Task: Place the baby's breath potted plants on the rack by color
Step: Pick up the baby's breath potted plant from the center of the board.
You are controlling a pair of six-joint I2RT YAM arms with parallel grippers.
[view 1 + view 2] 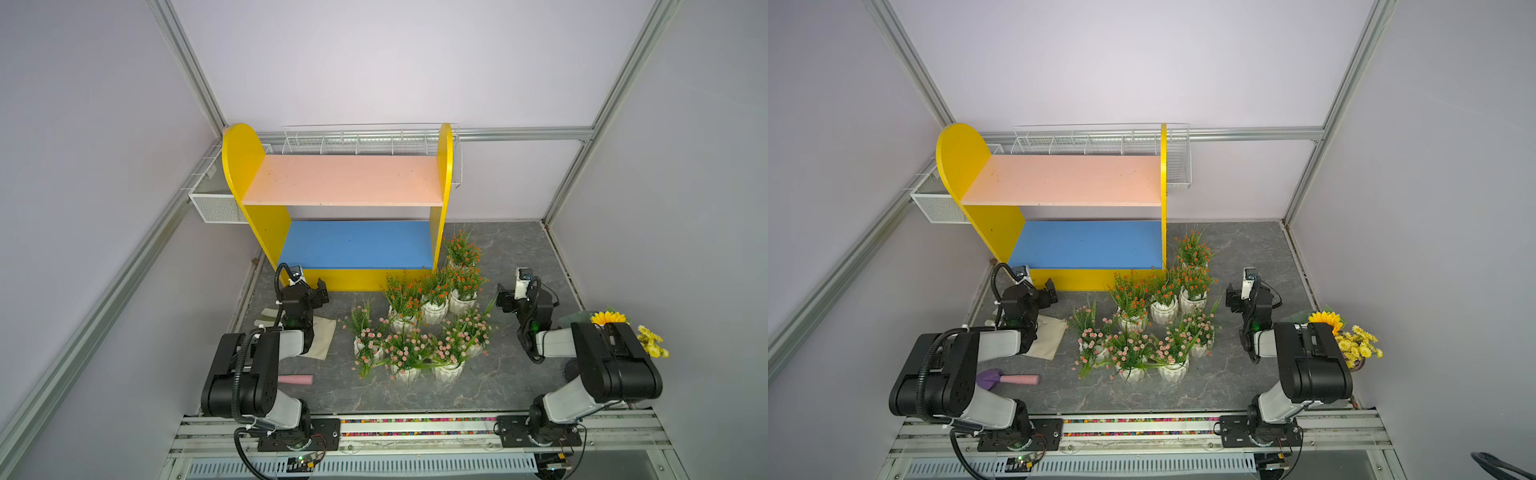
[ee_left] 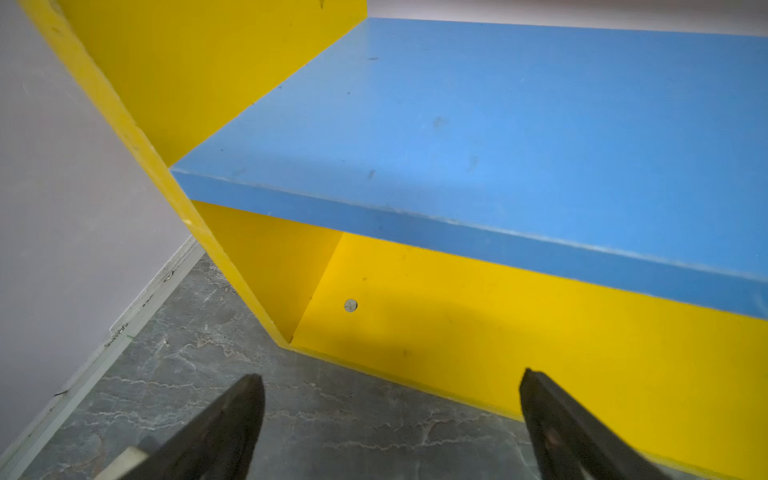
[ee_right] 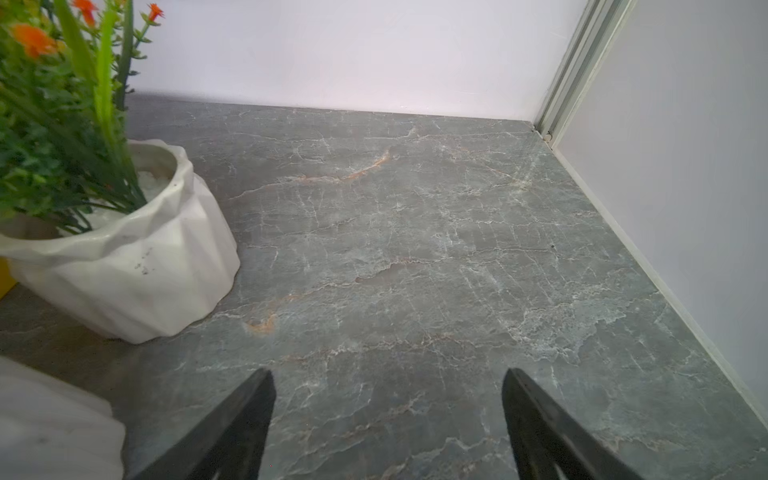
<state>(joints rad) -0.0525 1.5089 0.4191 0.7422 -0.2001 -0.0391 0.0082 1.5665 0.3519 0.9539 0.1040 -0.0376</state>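
The grey marble-patterned counter (image 1: 490, 386) carries everything. The two-shelf wooden rack with yellow sides, a pink upper board and a blue lower board (image 1: 340, 180) stands just ahead of the left pincer (image 2: 390, 373). Between the pincers on the counter cluster white ribbed pots: orange-red-blossomed plants (image 1: 435, 293) near the right pincer (image 3: 387, 370), pink-blossomed plants (image 1: 405, 353) in front of them. Both pincers are released, grasping nothing.

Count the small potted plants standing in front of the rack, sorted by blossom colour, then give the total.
Orange-red-blossom potted plants: 4
Pink-blossom potted plants: 4
Total: 8
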